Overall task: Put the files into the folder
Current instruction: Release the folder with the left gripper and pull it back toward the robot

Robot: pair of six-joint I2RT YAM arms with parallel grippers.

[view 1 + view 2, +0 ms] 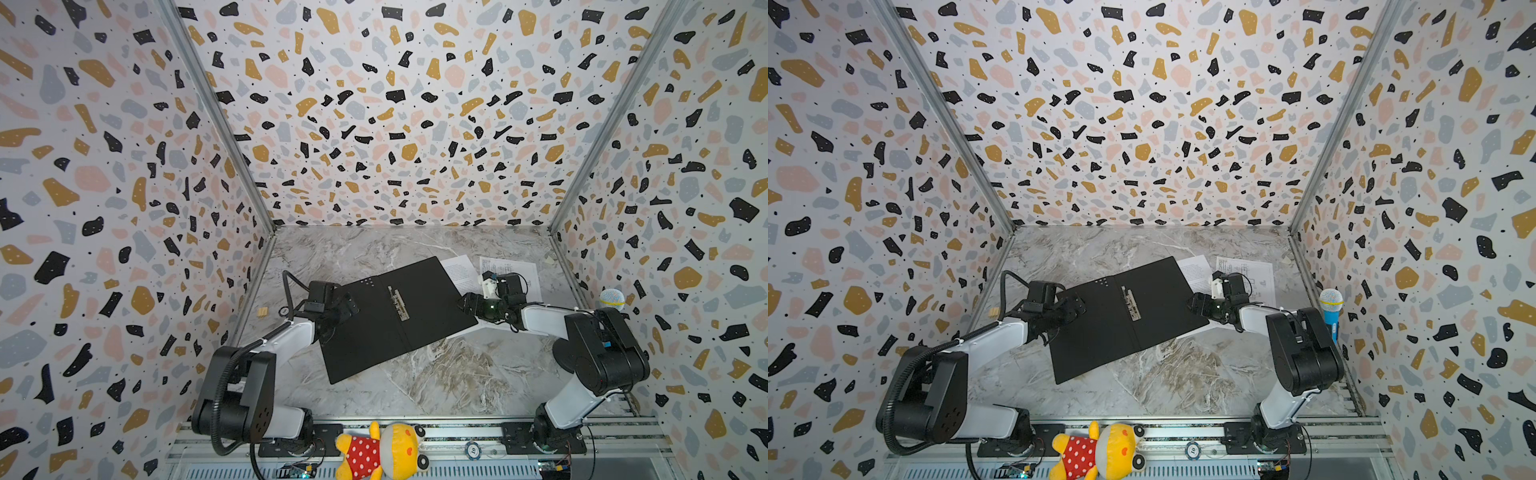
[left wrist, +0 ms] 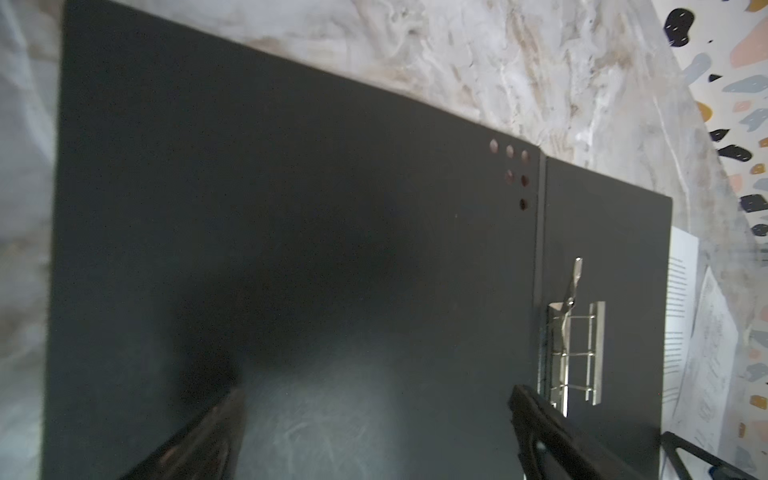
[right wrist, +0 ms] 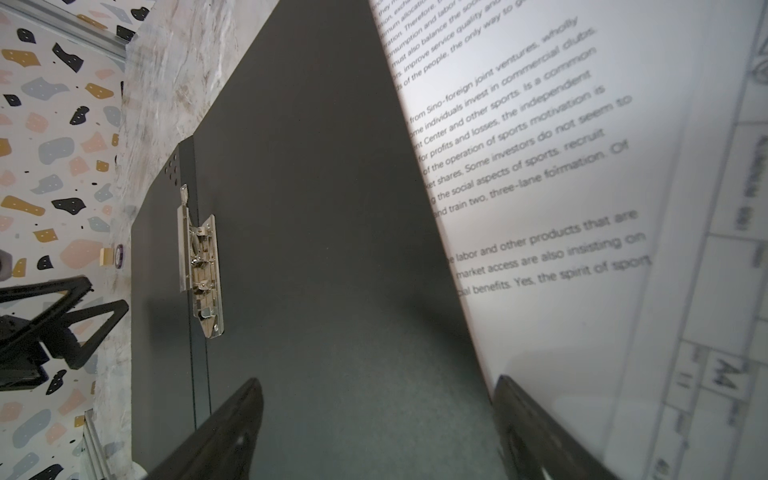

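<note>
Folder [image 1: 374,324] lies open, black side up, mid table [image 1: 436,374]. Files toward the far right corner: text sheet [image 1: 459,270] partly under the folder's right edge, drawing sheet [image 1: 523,270] beside it. Left claw [image 1: 349,305] spread over the left leaf. Right claw [image 1: 463,303] spread, empty. Sheets likely light and limp, so pinch a free corner.

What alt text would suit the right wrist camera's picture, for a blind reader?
An open black folder with a metal clip lies on a marble table, covering part of a printed sheet. Two dark fingers stand spread apart in front.
</note>
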